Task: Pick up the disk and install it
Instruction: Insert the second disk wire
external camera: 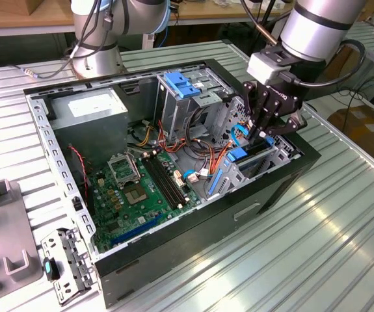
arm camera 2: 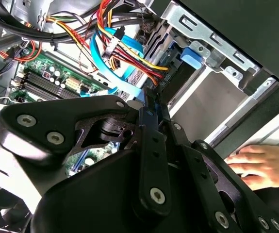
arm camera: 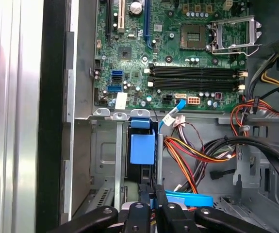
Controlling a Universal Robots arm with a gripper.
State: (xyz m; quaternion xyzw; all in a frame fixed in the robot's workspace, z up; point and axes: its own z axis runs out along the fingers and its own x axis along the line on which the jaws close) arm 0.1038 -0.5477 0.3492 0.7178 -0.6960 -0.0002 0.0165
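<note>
Exterior view first: ribbed metal table [external camera: 343,260], with 1 black computer case [external camera: 193,224] lying open across its middle. Past the case's far edge, the base of the silver arm [external camera: 95,45]. At the table's edge on the exterior view's left, a grey fixture block [external camera: 4,240], and beside it, near the case's corner, a loose perforated metal bracket [external camera: 66,266].

Inside the case, a grey power supply [external camera: 92,123] with a small white sticker in the far corner toward the exterior view's left. Along the floor, a green motherboard [external camera: 141,188], with 4 dark memory slots [arm camera: 197,77] seen in the first wrist view. Against the far wall, a metal drive cage topped by a flat blue latch plate [external camera: 183,84]. Between the motherboard and the bays, red, yellow and orange cables [external camera: 206,153], plus a light blue flat cable [arm camera 2: 124,73] seen in the second wrist view.

At the case's end toward the exterior view's right, the disk [external camera: 252,153], standing on edge in the lower metal bay, blue rail facing out [arm camera: 142,148]. Directly above it, the gripper [external camera: 263,135], reaching down into the bay. Fingers drawn almost together in both wrist views [arm camera: 154,196] [arm camera 2: 155,97], pinching the disk's blue-trimmed edge.

Outside the case wall, in the second wrist view, a person's hand [arm camera 2: 258,165] lying flat.
</note>
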